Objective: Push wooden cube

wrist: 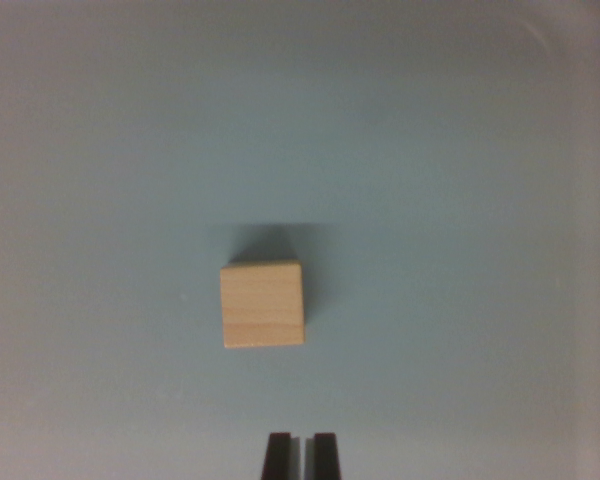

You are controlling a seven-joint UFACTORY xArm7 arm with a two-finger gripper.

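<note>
Wooden cube (263,304) is sitting flat on the pale counter (460,200), apart from the fingers (279,456) and far below them. Those fingers are resting nearly together, so driving straight at the cube's near face, centred, is looking best to avoid spinning it.

I see plain pale blue-grey surface (460,150) filling whole view, edges dimmer, faint glare top right.

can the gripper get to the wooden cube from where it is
Probably yes. The gripper sits at the bottom edge of the wrist view, apart from the wooden cube, with only bare surface between them and nothing else around.
</note>
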